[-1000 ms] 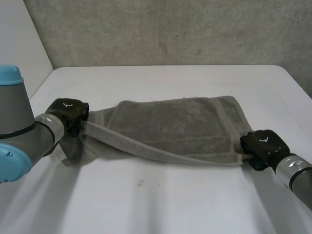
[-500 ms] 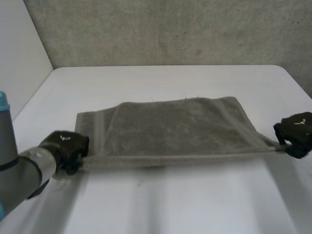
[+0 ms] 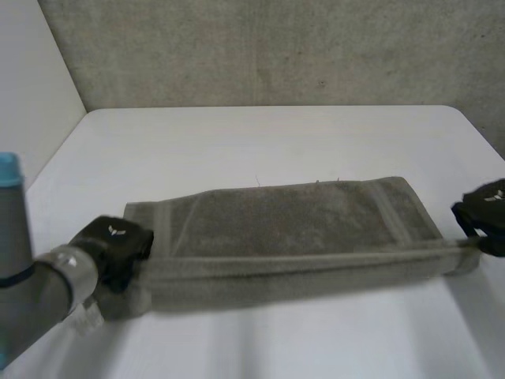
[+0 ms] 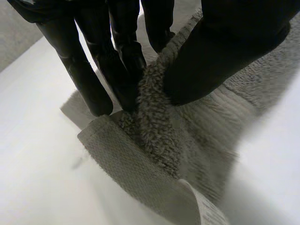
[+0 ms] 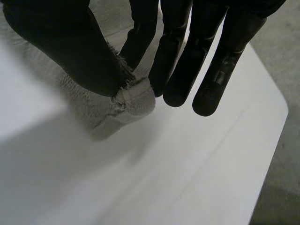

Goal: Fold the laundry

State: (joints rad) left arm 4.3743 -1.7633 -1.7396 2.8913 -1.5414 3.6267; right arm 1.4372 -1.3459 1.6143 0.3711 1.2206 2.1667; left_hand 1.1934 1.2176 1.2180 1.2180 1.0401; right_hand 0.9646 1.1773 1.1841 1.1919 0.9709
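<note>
Grey terry-cloth towel (image 3: 292, 229): mid grey throughout, fluffy pile, with a flatter ribbed band of the same grey near each short end.
Black left hand (image 3: 117, 241): matt black, small pale mark on its back.
Black right hand (image 3: 483, 215): black, with a like pale mark.
Flat white table (image 3: 260, 138): plain white.
Rough grey back wall (image 3: 276, 47): mottled, speckled grey.
Left arm (image 3: 39, 284): grey, light-blue cap (image 3: 8, 170).

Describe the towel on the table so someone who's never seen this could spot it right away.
Start at the white table in front of the grey wall. Across its near half a grey towel stretches side to side between the robot's left hand and right hand, each pinching one end. It is the one soft, fuzzy thing there, with a woven band near each end.
</note>
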